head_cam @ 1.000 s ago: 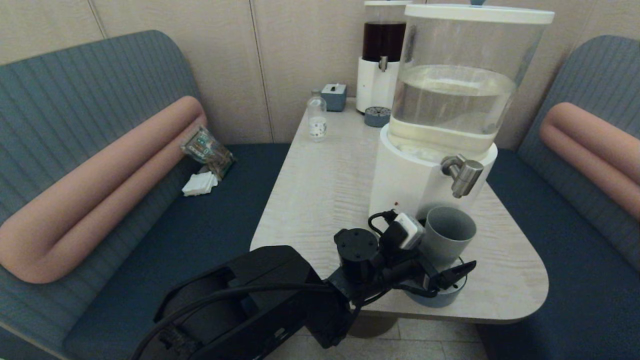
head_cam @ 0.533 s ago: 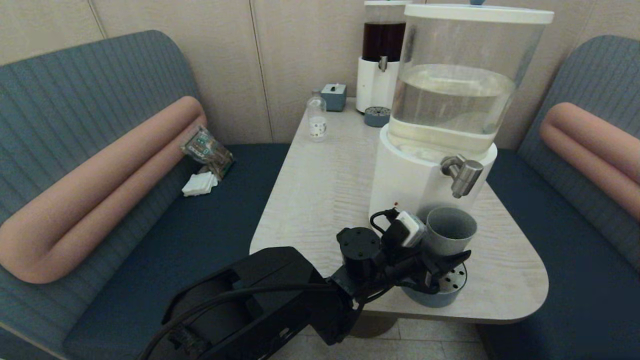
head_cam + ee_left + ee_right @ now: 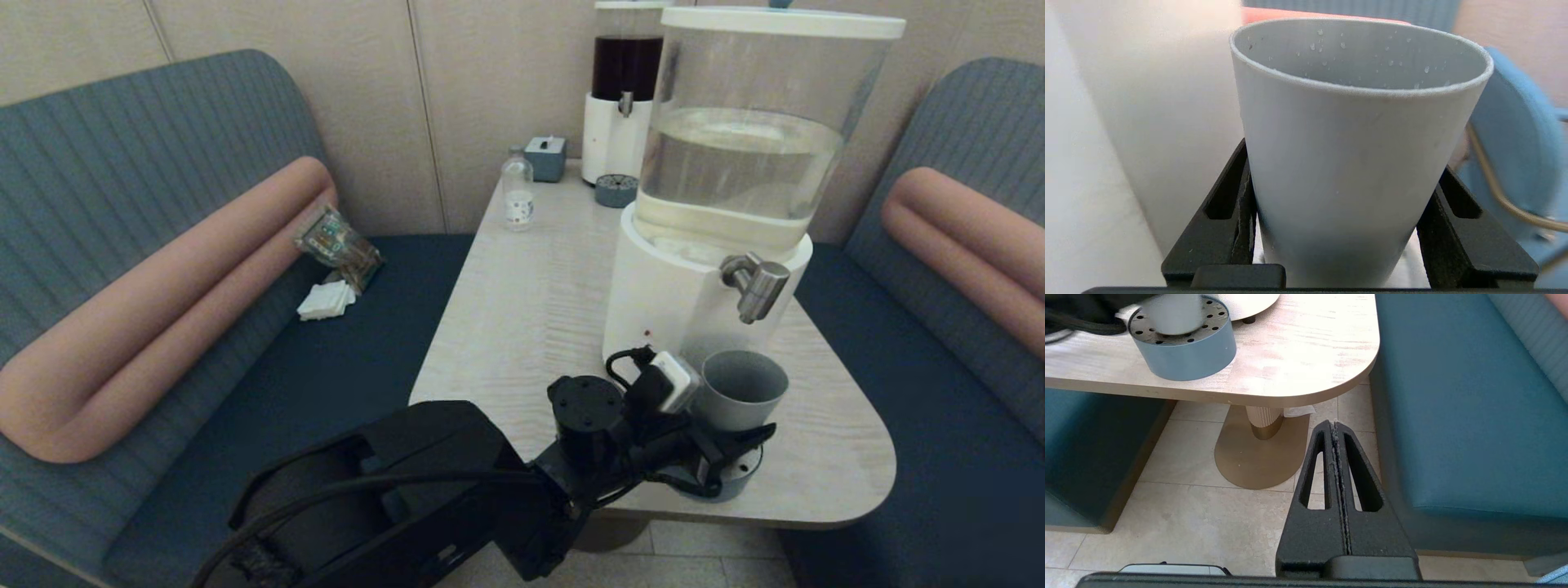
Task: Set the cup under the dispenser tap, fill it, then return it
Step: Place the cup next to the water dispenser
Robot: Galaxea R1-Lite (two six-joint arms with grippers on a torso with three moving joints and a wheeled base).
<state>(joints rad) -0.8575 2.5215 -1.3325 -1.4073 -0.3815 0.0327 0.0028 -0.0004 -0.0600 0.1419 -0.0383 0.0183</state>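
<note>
The grey-blue cup (image 3: 739, 400) is held upright just above a round blue-grey perforated drip tray (image 3: 722, 486), just below the steel dispenser tap (image 3: 755, 286) of the big white-based dispenser (image 3: 665, 298). My left gripper (image 3: 731, 439) is shut on the cup low on its body, one finger on each side. In the left wrist view the cup (image 3: 1355, 163) fills the space between the black fingers (image 3: 1237, 212); droplets dot its inner wall, and its bottom is hidden. The right wrist view shows the cup's base (image 3: 1171, 312) just above the tray (image 3: 1184, 351). My right gripper (image 3: 1334, 425) hangs shut below table level, over the floor.
The table (image 3: 522, 310) also carries a small clear bottle (image 3: 517, 196), a blue box (image 3: 545, 158), a dark-liquid dispenser (image 3: 624, 90) and a second small tray (image 3: 615, 190) at the back. Blue benches flank both sides. The tray sits near the table's front edge.
The left gripper has carried the cup slightly right and down, above the drip tray under the tap.
</note>
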